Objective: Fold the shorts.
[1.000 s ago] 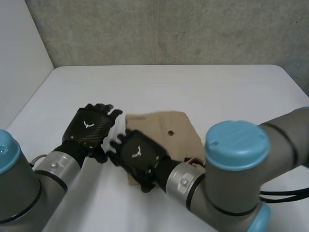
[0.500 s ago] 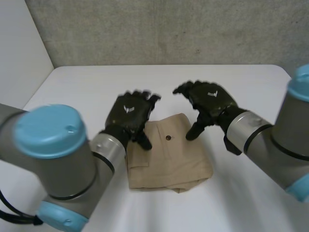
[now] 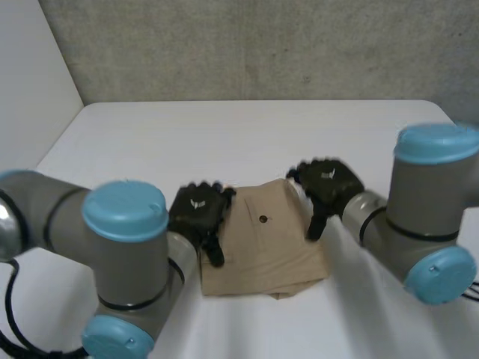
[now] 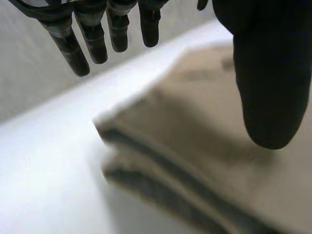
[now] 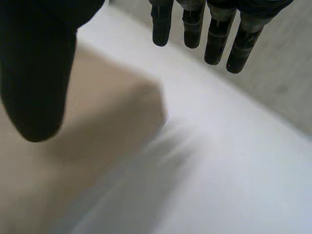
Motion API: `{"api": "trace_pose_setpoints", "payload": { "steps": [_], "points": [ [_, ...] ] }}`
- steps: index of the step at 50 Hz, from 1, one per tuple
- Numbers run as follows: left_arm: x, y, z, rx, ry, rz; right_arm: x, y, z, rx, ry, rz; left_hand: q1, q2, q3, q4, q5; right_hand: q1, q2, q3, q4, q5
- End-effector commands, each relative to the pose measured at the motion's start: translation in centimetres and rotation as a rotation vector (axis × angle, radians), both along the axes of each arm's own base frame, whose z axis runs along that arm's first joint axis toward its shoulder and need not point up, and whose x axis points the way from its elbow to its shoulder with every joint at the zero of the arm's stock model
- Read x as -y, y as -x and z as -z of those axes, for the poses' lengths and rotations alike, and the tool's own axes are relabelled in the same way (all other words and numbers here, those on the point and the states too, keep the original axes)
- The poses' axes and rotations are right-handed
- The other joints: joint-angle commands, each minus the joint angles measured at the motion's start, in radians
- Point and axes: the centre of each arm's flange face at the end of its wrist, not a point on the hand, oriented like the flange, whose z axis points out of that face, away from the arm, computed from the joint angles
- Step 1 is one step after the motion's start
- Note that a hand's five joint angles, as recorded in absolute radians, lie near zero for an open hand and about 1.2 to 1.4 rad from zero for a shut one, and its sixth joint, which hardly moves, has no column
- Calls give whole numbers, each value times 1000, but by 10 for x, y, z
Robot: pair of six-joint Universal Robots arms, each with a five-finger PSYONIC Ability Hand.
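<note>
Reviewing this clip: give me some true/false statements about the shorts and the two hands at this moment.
1. The shorts lie folded in layers on the table. True.
2. The left hand pinches the shorts. False: its fingers are straight and hold nothing; its thumb is over the cloth.
3. The right hand is at the shorts' right side. True.
4. Both hands are on the same side of the shorts. False: the left hand is at the left edge, the right hand at the right.
5. A dark spot shows on the shorts' top layer. True.
</note>
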Motion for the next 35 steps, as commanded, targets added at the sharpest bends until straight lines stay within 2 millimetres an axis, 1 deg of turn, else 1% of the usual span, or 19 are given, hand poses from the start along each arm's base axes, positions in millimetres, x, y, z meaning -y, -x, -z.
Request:
{"api": "trace_pose_setpoints", "payload": {
  "steps": [1, 3, 4, 5, 6, 7, 8, 9, 13, 15, 19, 26, 31, 35],
  "points": [
    [9, -8, -90, -140, 161, -25, 2, 7, -90, 182, 209, 63, 8, -1, -13, -4, -19, 3, -37, -40, -60, -49],
    [17, -17, -112, -167, 201, -57, 0, 12, -111, 249, 246, 110, 14, 4, -7, 1, -14, 3, -37, -40, -60, -49],
    [21, -22, -123, -178, 218, -76, -2, 19, -128, 305, 280, 166, 20, 10, -1, 7, -8, 3, -37, -40, -60, -49],
    [29, -35, -138, -185, 236, -112, -2, 24, -135, 328, 292, 194, 26, 16, 5, 13, -2, 3, -37, -40, -60, -49],
    [33, -41, -145, -186, 239, -127, -2, 24, -135, 328, 292, 195, 32, 22, 11, 19, 4, 3, -37, -40, -60, -49],
    [36, -46, -151, -185, 237, -135, -2, 28, -141, 347, 303, 216, 35, 25, 13, 22, 7, 3, -37, -40, -60, -49],
    [40, -51, -156, -185, 232, -141, 5, 43, -150, 352, 327, 292, 35, 25, 14, 22, 7, 3, -37, -40, -60, -49],
    [45, -61, -162, -172, 203, -150, 7, 47, -150, 344, 326, 308, 29, 19, 8, 16, 1, 3, -37, -40, -60, -49],
    [52, -79, -163, -149, 117, -174, 8, 58, -149, 264, 283, 337, 14, 4, -7, 1, -14, 3, -37, -40, -60, -49],
    [57, -88, -161, -154, 80, -188, 7, 59, -151, 254, 273, 338, 0, -10, -22, -13, -28, 3, -37, -40, -60, -49],
    [61, -91, -161, -161, 77, -198, 8, 61, -153, 251, 261, 347, 0, -10, -22, -13, -28, 3, -37, -40, -60, -49],
    [55, -93, -169, -174, 98, -195, 6, 62, -150, 242, 257, 351, -18, -28, -39, -31, -46, 3, -37, -40, -60, -49],
    [52, -92, -167, -173, 94, -189, 5, 62, -150, 237, 259, 348, -19, -29, -40, -32, -47, 3, -37, -40, -60, -49],
    [51, -92, -170, -183, 115, -186, 5, 61, -149, 233, 256, 345, -18, -28, -39, -31, -46, 3, -37, -40, -60, -49]
  ]
}}
